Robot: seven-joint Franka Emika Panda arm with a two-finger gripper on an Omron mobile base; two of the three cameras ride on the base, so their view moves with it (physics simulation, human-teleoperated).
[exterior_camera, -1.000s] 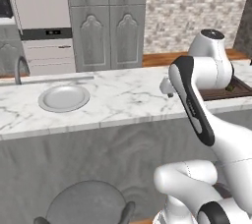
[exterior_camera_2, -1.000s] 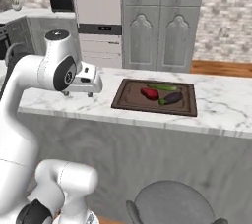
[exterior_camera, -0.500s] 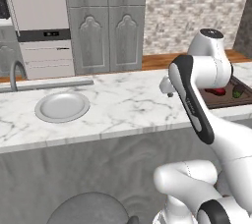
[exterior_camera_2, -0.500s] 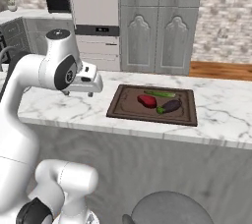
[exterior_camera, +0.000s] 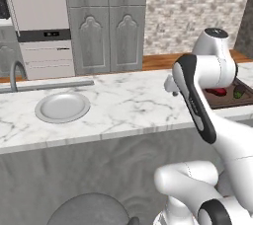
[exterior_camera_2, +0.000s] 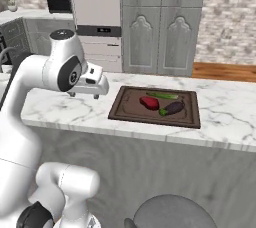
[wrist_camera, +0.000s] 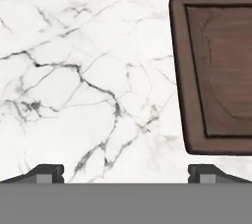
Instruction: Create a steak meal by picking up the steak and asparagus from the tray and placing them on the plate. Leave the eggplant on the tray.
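1. The gripper [wrist_camera: 125, 171] hangs over the bare marble counter [wrist_camera: 88, 80]. In the hand view its two dark fingertips [wrist_camera: 47, 173] stand wide apart with nothing between them.
2. In the right base view the gripper [exterior_camera_2: 84, 94] sits just left of the tray [exterior_camera_2: 120, 109], above the counter [exterior_camera_2: 60, 109] and apart from it.
3. In the hand view the tray [wrist_camera: 184, 70] shows its left rim and a bare stretch of dark wood floor to the right of the fingers.
4. The steak [exterior_camera_2: 149, 103] lies near the middle of the tray, a dark red slab.
5. The eggplant [exterior_camera_2: 172, 107] lies just right of the steak, very close to it; I cannot tell whether they touch.
6. The asparagus [exterior_camera_2: 162, 95] lies behind both, along the tray's far side, parallel to the far rim.
7. In the left base view the steak [exterior_camera: 216, 92] and a green-tipped end of the eggplant [exterior_camera: 239, 92] peek out behind the arm at the right edge.
8. The plate [exterior_camera: 63, 107] sits empty on the counter [exterior_camera: 128, 103] well to the left, well apart from the tray.
9. A faucet [exterior_camera: 15, 73] rises at the far left behind the plate.
10. Grey cabinets [exterior_camera_2: 165, 19] stand at the back.
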